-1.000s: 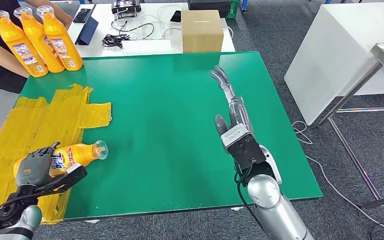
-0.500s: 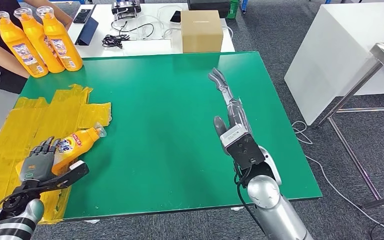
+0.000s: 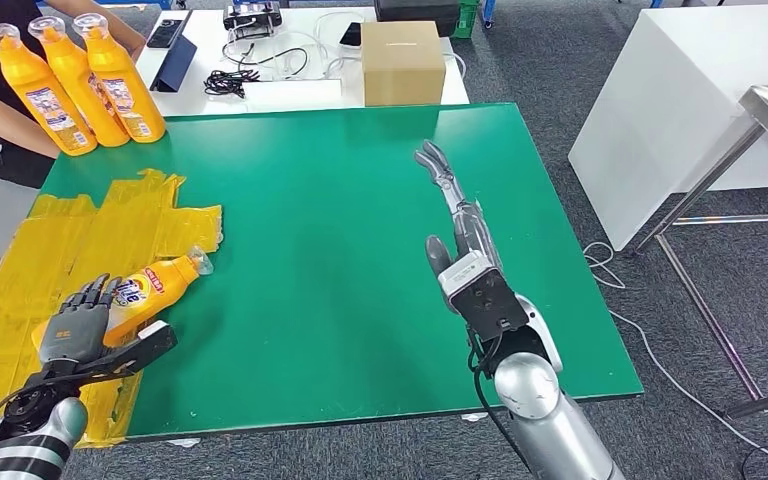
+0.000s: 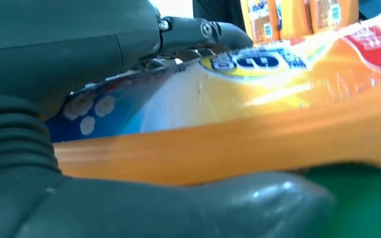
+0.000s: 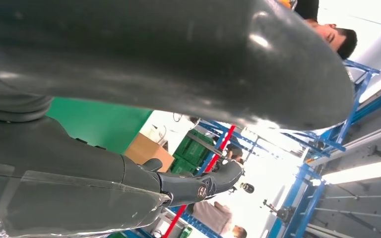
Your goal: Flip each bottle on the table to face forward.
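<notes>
Covering most of the head view, the green table point(image 3: 340, 230) carries a wide patch of yellow tape point(image 3: 70, 260) over its left part, and behind its far edge a white table point(image 3: 290, 50) holds a closed cardboard box point(image 3: 404, 61), a tangle of black cables point(image 3: 230, 78) and a dark tablet point(image 3: 174, 62); what the box holds cannot be told. At the far left corner of the green table three orange bottles point(image 3: 80, 85) stand upright close together, clear caps on, their printed labels turned toward the robot, with a person's arm point(image 3: 0, 115) just behind them. The right arm reaches up over the middle of the table, and the right hand point(image 3: 455, 205) is held flat above the surface with its fingers stretched out straight and slightly apart, empty. Near the front left edge the left hand point(image 3: 78, 330) is open around the lower body of a lying orange bottle point(image 3: 150, 290), which rests on its side on the yellow tape with its clear-capped neck pointing toward the table's middle and its blue and white label facing up. In the left wrist view the bottle's label point(image 4: 258, 62) and orange wall lie between the dark fingers point(image 4: 198, 32) and the thick grey thumb point(image 4: 178, 208); its fill level cannot be told.
</notes>
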Motion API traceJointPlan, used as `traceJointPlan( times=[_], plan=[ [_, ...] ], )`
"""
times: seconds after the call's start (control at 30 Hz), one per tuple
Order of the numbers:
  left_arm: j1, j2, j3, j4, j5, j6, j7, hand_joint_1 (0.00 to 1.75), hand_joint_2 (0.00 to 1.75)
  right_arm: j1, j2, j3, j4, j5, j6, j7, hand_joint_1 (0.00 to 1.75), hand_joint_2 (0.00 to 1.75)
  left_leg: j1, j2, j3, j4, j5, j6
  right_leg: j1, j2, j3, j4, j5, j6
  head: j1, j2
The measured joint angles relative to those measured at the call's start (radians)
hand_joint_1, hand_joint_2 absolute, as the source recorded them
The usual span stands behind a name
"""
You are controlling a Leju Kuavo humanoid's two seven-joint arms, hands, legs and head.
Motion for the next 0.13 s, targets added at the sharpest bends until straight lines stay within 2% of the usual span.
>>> traceJointPlan(
  times=[0.13],
  plan=[
    [0.041,-0.005,0.026,-0.082,0.121,0.078,-0.050,0.00,0.00,0.019,0.000,-0.004,0.000,0.005,-0.003,0.000,0.00,0.00,0.000,0.001,-0.001,0.000,0.000,0.000,0.000,0.000,-0.002,0.000,0.000,0.000,0.000,0.000]
  ],
)
